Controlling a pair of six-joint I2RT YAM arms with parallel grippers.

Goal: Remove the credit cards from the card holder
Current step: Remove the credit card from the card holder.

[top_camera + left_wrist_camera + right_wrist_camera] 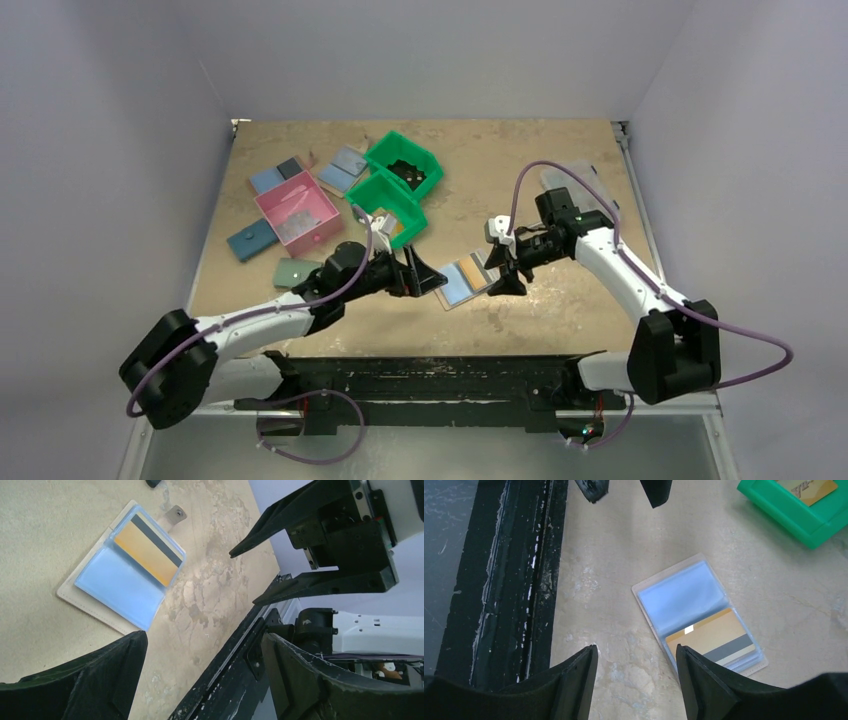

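On your tan speckled desk (pixel 470 150) you see two bright green plastic bins (pixel 384 150) touching each other at the far middle. A pink square plastic bin (pixel 322 233) sits just left of them, with a dark-blue flat wallet (pixel 251 240) beside it and a sage-green flat wallet (pixel 296 272) nearer you. A black rail (pixel 430 380) edges the desk's near side.

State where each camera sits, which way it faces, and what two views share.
Top external: above and behind the arms, looking down on the table; both arms show.
Left wrist: looks past the left gripper at the card holder.
Right wrist: looks down past the right gripper.
Shared: both wrist views show the card holder.
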